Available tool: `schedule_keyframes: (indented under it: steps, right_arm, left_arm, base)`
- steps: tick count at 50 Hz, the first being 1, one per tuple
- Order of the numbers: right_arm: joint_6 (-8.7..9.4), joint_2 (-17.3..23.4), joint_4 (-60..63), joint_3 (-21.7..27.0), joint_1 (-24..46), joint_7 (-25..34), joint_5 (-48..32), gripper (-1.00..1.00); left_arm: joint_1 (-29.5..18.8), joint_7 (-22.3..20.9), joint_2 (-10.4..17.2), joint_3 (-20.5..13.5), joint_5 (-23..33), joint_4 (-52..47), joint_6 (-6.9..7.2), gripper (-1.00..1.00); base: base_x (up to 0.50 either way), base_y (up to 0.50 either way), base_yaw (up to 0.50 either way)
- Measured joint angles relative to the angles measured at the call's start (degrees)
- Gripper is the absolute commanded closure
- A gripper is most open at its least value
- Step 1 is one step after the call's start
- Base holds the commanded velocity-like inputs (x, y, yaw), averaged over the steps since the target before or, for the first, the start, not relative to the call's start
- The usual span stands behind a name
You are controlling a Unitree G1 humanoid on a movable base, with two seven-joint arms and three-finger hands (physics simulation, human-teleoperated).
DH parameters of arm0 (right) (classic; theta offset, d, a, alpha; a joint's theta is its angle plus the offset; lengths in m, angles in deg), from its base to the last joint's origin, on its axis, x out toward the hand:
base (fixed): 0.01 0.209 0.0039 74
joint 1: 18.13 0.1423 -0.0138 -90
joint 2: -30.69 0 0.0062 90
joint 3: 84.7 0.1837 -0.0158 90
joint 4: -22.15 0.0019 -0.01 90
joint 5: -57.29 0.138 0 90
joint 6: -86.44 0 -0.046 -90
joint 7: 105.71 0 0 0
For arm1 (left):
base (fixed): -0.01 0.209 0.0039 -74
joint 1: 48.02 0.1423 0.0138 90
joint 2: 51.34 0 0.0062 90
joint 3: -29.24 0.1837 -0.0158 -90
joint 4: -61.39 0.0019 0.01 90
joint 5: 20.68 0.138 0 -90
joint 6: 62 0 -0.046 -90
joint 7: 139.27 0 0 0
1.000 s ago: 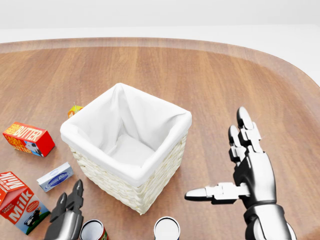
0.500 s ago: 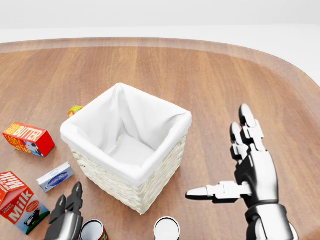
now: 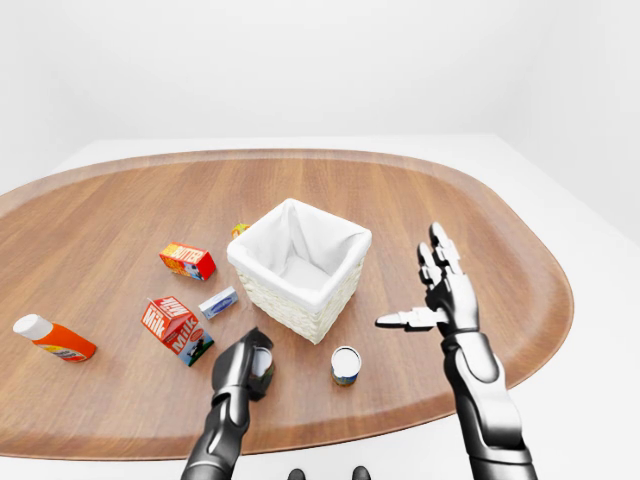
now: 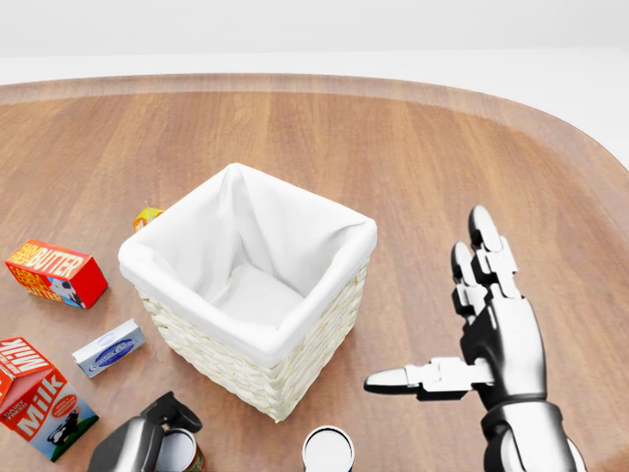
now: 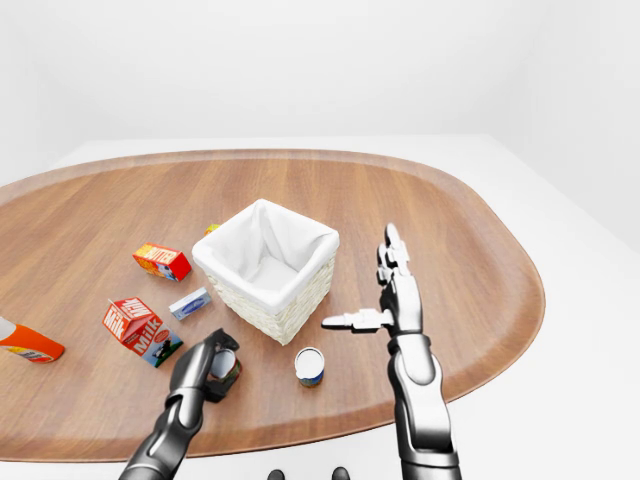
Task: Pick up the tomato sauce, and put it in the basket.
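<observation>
Table (image 3: 480, 210): oval, wood-toned; bears every item listed.
Basket (image 4: 324, 329): wicker, white liner, centre of head view; nothing inside.
Right hand (image 4: 462, 324): raised beside basket, fingers upright and close together, thumb out sideways, holding nothing.
Left hand (image 4: 147, 438): half a second ago its fingers stood up straight; now curled round the can, so grasp judged begun, lift not yet.
Tomato sauce can (image 5: 222, 368): on table, near basket's lower corner, within left fingers.
Second can (image 3: 345, 364): loose, right of it.
Eye views only: orange bottle (image 3: 55, 339) at far left.
</observation>
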State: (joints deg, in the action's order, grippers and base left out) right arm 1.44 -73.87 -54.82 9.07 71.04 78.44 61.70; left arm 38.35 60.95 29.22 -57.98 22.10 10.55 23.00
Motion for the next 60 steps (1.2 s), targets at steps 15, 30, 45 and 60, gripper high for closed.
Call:
schedule_keyframes:
  steps: [15,30,45,60]
  right_arm:
    - [0.0,0.02,-0.39,0.02,0.13,-0.03,0.05,-1.0]
    - [0.0,0.06,0.14,0.12,0.14,-0.11,0.18,-1.0]
    - [0.0,0.17,0.55,0.44,0.35,-0.22,0.38,-1.0]
    - [0.0,0.18,0.96,0.52,0.3,-0.28,0.46,-1.0]
  left_arm:
    - [1.03,-1.63,-0.09,0.07,-1.53,-2.15,0.0,1.0]
    - [4.61,-6.62,-0.84,-0.58,0.24,-12.75,0.0,1.0]
    - [7.47,-11.07,-1.46,-1.22,0.71,-22.28,0.0,1.0]
    - [10.64,-15.76,-2.1,-1.83,0.35,-32.45,1.09,1.0]
  base:
    - [0.0,0.0,0.0]
    - [0.0,0.0,0.0]
    - [0.0,0.0,0.0]
    - [0.0,0.0,0.0]
